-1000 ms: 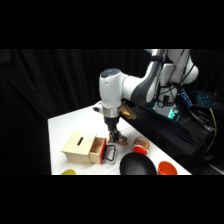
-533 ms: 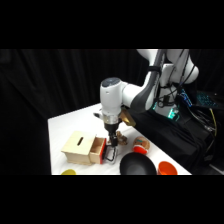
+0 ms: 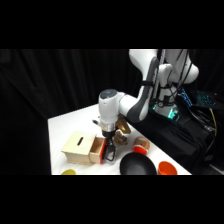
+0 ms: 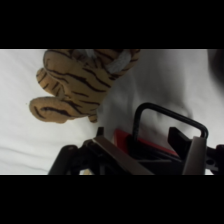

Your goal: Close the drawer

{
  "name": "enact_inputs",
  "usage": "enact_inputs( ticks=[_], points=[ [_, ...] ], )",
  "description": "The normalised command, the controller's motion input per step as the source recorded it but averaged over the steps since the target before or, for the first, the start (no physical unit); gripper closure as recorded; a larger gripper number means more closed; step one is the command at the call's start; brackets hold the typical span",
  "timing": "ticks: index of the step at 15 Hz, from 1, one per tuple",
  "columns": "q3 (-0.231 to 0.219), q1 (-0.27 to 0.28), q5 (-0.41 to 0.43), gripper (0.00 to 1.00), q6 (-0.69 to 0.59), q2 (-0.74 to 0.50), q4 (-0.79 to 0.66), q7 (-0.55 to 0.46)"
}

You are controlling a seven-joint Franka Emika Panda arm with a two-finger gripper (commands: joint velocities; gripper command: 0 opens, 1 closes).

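drawer [image 3: 99, 149] sits part-way out of its small wooden box [image 3: 78, 147] at about 7 o'clock on the white bench [image 3: 62, 126], red-orange front facing 3 o'clock toward the black bowl [image 3: 139, 164]. box has a slot in its top.

gripper [image 3: 109, 150] hangs right at the drawer front, arm reaching in from 1 o'clock. wrist view: black loop handle [image 4: 167, 125] stands just beyond the gripper's linkage, a strip of red drawer front [image 4: 142, 142] below it. one metal finger [image 4: 192, 156] shows beside the handle at 4 o'clock. the gripper is spread, not pinched on the handle; both tips show at the frame bottom.

striped tiger toy [image 4: 80, 80] lies on the bench at 11 o'clock of the handle in the wrist view, apart from the drawer. an orange dish [image 3: 168, 168] lies at 3 o'clock of the bowl; something yellow [image 3: 68, 171] at 6 o'clock of the box.

judgement: step in hand is the push. drawer not yet shut. to do it well: drive straight along the slide line, toward 9 o'clock in the side view, contact low and centred on the front so the drawer does not skew and jam. box looks light, may slide on the bench rather than take the drawer — push slow and steady. keep the fingers clear of the loop so they do not snag on withdrawal.
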Motion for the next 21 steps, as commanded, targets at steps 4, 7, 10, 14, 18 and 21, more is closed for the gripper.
enact_inputs(
  ticks=[4,7,10,14,18,21],
  points=[
    [-0.163,0.093,0.106,0.0,0.09,0.17,0.22,-0.09],
    [-0.063,-0.035,0.169,0.0,-0.15,0.22,0.43,-0.22],
    [-0.072,-0.051,0.122,0.0,-0.22,0.23,0.53,-0.2],
    [-0.045,-0.074,0.107,0.0,-0.25,0.24,0.57,-0.2],
    [0.025,-0.109,0.132,0.0,-0.28,0.13,0.48,-0.26],
    [0.049,-0.104,0.092,0.0,-0.3,-0.15,0.23,-0.3]
  ],
)
